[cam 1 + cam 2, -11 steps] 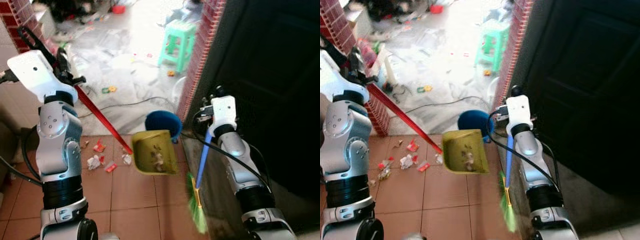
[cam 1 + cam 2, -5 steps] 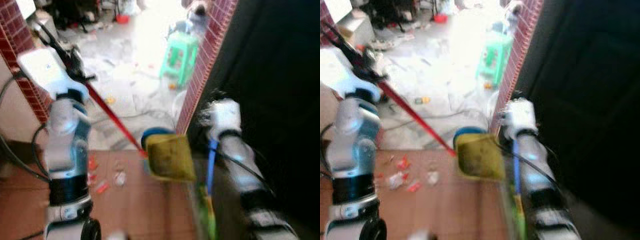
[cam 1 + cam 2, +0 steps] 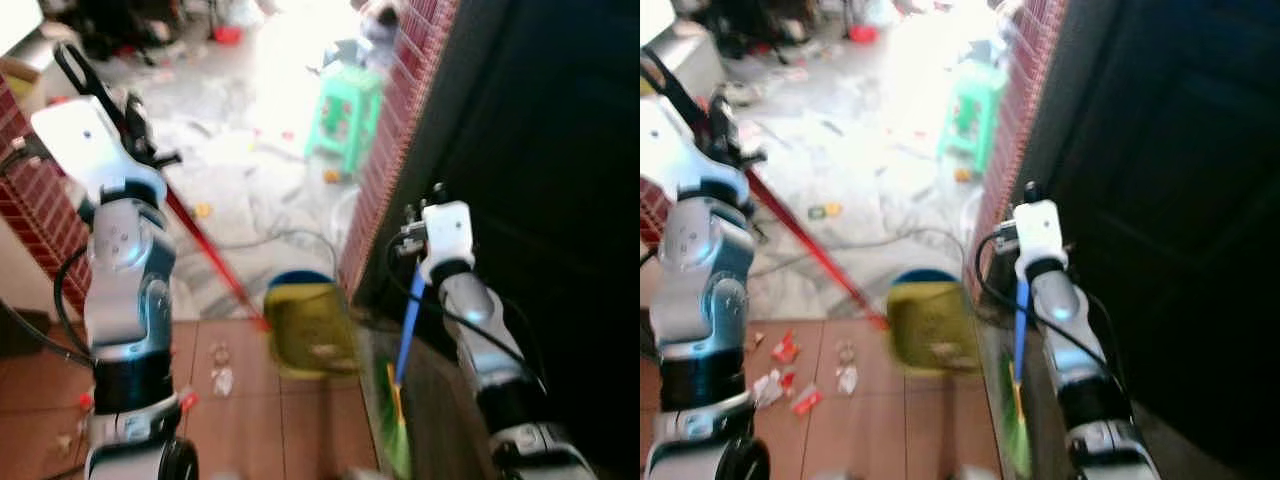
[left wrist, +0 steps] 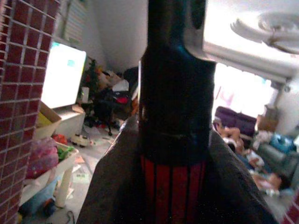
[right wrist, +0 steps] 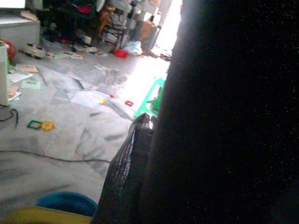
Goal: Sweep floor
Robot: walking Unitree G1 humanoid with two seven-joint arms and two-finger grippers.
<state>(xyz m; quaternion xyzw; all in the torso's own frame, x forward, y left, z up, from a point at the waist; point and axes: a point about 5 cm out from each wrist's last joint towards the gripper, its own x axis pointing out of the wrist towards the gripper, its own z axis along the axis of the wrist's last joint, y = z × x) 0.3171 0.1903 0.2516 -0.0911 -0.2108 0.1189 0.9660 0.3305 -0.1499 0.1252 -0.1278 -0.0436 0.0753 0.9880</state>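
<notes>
Tiled floor [image 3: 300, 430], scraps [image 3: 780, 385] near your left. Your left gripper [image 3: 135, 130] clamps the dustpan [image 3: 305, 325] handle, holding it in front of the bin [image 3: 290, 280]; right gripper [image 3: 420, 235] pinches the broom [image 3: 405, 325], parked aside.

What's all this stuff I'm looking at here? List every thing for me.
dustpan: one, yellow-green, red handle, litter inside, over the tiles
broom: one, blue handle, green bristles, by the dark door
bin: one, blue, behind the dustpan
litter scraps: several, red and white, on the brown tiles
stool: one, green, on the grey floor beyond
cable: one, dark, across the grey floor
brick pillars: two, red, one on each side of the doorway
left gripper: one, black, on the dustpan handle
right gripper: one, black, on the broom handle
</notes>
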